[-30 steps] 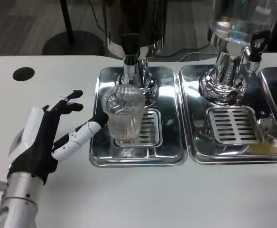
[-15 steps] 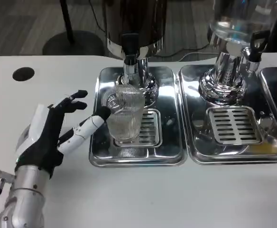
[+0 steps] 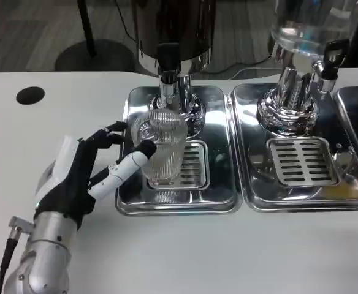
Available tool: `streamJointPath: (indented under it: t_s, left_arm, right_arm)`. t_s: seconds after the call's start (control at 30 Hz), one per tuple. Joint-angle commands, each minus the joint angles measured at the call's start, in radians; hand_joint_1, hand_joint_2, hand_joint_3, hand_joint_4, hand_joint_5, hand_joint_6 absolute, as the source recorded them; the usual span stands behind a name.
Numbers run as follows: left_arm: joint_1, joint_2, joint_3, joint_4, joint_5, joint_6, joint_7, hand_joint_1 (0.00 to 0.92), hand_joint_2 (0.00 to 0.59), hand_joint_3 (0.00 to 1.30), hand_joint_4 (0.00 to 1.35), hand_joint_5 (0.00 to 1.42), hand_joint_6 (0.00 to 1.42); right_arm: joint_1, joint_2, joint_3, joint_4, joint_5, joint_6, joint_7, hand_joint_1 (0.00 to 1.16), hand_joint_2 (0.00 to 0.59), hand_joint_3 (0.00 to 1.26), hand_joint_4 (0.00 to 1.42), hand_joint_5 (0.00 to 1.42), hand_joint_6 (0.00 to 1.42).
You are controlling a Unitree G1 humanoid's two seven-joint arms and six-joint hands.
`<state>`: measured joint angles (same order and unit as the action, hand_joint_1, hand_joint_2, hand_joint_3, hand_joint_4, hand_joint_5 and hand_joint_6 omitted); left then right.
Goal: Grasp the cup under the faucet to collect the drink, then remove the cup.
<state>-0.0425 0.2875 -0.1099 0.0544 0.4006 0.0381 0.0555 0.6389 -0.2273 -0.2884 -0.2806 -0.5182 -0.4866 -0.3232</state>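
Observation:
A clear ribbed cup (image 3: pixel 162 144) stands on the drip grate of the left steel tray (image 3: pixel 176 202), below the faucet (image 3: pixel 168 63) of the dark dispenser. My left hand (image 3: pixel 86 174) is at the cup's left side with its fingers spread. Its thumb tip (image 3: pixel 143 150) touches the cup's near left wall, and the other fingers (image 3: pixel 113 132) reach toward the far left side without closing round it. The cup looks empty.
A second steel tray (image 3: pixel 301 199) with a clear dispenser (image 3: pixel 301 55) stands to the right, and a third tray's edge shows at the far right. A black hole (image 3: pixel 30 95) sits in the table at the far left. White table lies in front.
My left hand has moved right and forward, from beside the tray to the cup, its thumb now against the cup wall. The cup has stayed in place.

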Motion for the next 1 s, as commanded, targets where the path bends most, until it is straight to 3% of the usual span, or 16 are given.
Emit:
streamJointPath:
  t_s: [0.03, 1.0]
  left_arm:
    - [-0.010, -0.008, -0.015, 0.018, 0.006, 0.004, -0.006, 0.084, 0.034, 0.27, 0.29, 0.22, 0.04]
    - [-0.032, -0.022, -0.018, 0.035, -0.001, 0.005, 0.000, 0.085, 0.034, 0.27, 0.30, 0.22, 0.04]
  right_arm:
    - [0.007, 0.004, -0.011, -0.013, 0.011, -0.016, 0.001, 0.74, 0.534, 0.34, 0.27, 0.19, 0.06]
    - [0.019, 0.008, -0.020, -0.018, 0.017, -0.027, 0.003, 0.74, 0.534, 0.34, 0.27, 0.20, 0.06]
